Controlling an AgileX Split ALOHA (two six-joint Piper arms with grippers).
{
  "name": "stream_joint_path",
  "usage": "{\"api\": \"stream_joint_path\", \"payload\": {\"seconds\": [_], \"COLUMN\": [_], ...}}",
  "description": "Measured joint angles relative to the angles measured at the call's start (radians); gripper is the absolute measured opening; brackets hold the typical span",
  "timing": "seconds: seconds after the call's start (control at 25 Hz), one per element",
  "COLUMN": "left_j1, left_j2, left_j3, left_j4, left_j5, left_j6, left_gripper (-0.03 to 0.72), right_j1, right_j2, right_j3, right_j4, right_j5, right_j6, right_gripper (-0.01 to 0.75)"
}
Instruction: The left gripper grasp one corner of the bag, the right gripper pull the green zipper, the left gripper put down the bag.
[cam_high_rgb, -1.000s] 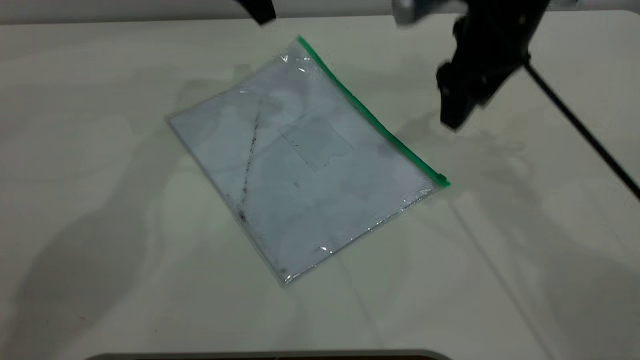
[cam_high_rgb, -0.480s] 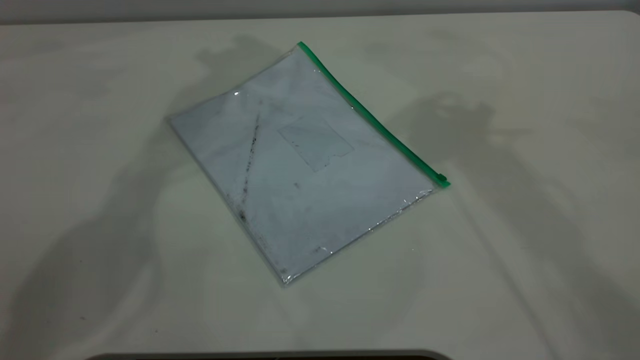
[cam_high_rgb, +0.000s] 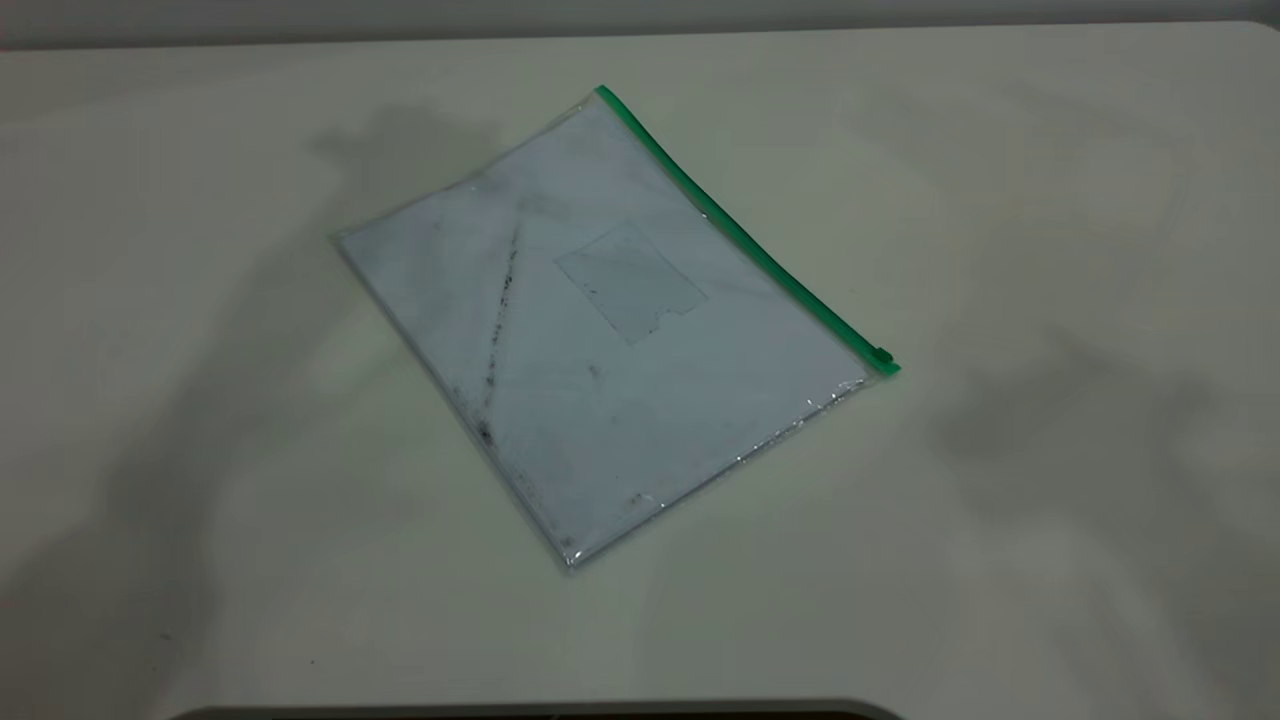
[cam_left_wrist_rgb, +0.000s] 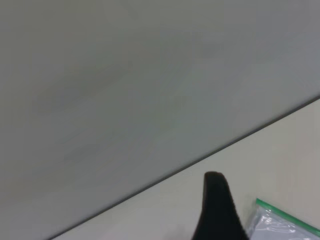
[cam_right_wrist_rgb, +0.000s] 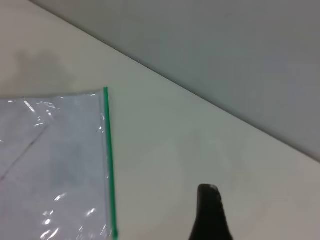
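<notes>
The bag (cam_high_rgb: 610, 330) lies flat on the table, a clear pouch with a white sheet and a dark diagonal smudge. The green zipper (cam_high_rgb: 745, 235) runs along its far right edge, with the slider tab (cam_high_rgb: 882, 355) at the near right corner. Neither gripper shows in the exterior view. In the left wrist view the left gripper (cam_left_wrist_rgb: 216, 205) hangs above the table beside the bag's green-strip corner (cam_left_wrist_rgb: 260, 203), apart from it. In the right wrist view the right gripper (cam_right_wrist_rgb: 209, 210) is over bare table, well clear of the green zipper (cam_right_wrist_rgb: 108, 150) and the bag (cam_right_wrist_rgb: 55, 165).
The white table (cam_high_rgb: 1000, 500) stretches around the bag on all sides. Its far edge meets a grey wall (cam_right_wrist_rgb: 225, 50). A dark rounded rim (cam_high_rgb: 540, 712) shows at the near edge of the exterior view. Arm shadows fall on the table left and right.
Both arms have withdrawn out of the exterior view. The right gripper that hung beside the zipper is gone from it. The bag's far corner has settled flat.
</notes>
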Motion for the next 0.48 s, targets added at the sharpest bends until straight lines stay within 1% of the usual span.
{"api": "stream_joint_path", "payload": {"seconds": [0.08,0.2,0.48], "left_j1": [0.000,0.000,0.000], "left_j2": [-0.074,-0.203,-0.585], "left_j3": [0.072,0.218,0.663], "left_j4": [0.000,0.000,0.000], "left_j5": [0.000,0.000,0.000], "left_j6": [-0.012,-0.036,-0.158], "left_gripper": [0.574,0.574,0.574], "right_j1": [0.000,0.000,0.000], "right_j2": [-0.065,-0.175,-0.488], "right_j3": [0.003,0.064,0.358], "right_j4": [0.002,0.008,0.042], "right_j5": [0.072,0.118,0.086], "right_j6": [0.014,0.017,0.016], "right_gripper": [0.580,0.580,0.580]}}
